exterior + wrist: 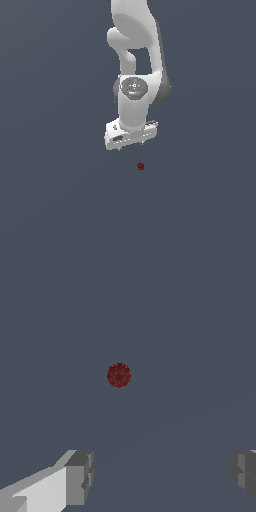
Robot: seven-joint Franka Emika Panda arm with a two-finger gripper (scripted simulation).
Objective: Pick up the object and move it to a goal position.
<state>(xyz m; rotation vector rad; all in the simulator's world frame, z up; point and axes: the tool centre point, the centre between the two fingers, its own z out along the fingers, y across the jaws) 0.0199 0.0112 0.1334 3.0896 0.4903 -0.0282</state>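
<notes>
Wrist view is showing the object [119,375], a tiny dark red ball, lying on the flat grey ground [190,331], apart from both fingertips [79,478]. It is looking light and hard, and being round it is likely to roll, so the pads should be closing across its middle. The gripper [130,145] is hanging above it in the exterior view, spread wide, holding and touching nothing.

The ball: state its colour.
Dark red ball, faintly speckled; clearest in the wrist view.
</notes>
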